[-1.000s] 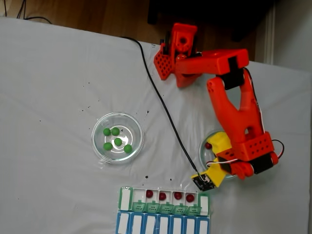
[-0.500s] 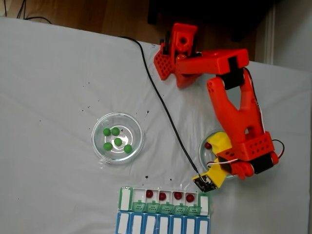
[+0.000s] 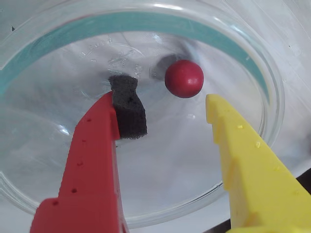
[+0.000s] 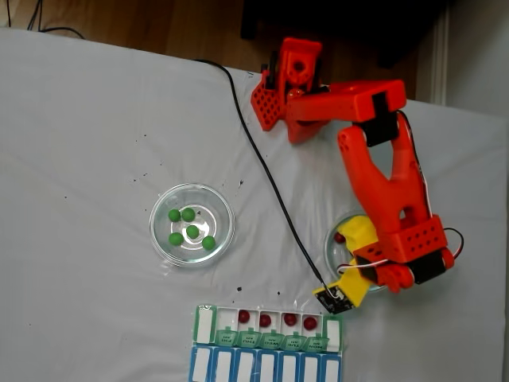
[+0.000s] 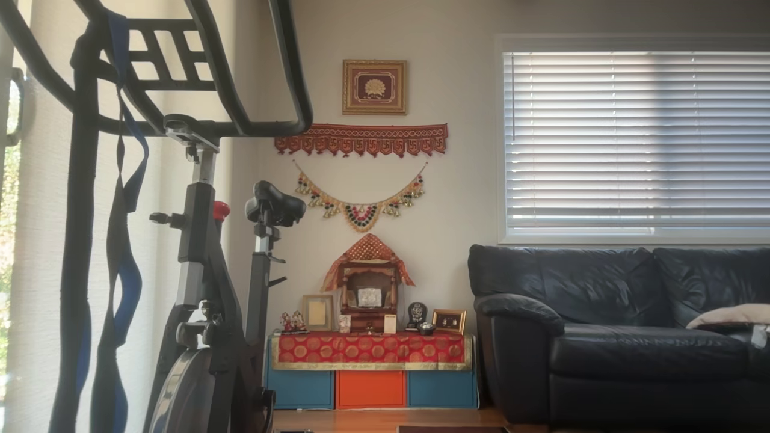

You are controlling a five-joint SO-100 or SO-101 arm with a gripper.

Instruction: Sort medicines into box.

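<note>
1. Glass: the right-hand dish [image 3: 272,97] holds one dark red ball [image 3: 184,78], with the end effector [image 3: 165,109] spread open over it, gripping nothing.
2. The red ball lies just beyond the fingertips, untouched, in the wrist view.
3. Five green balls [image 4: 192,231] sit in the left dish [image 4: 161,208].
4. The box [image 4: 205,324] at the white surface's [image 4: 79,159] near edge holds four red balls [image 4: 244,317].

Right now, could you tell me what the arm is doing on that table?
The gripper is open inside a glass dish, its fingers either side of one red ball without touching it. The pill box already has four red balls in its open row. Five green balls sit in the other dish.
</note>
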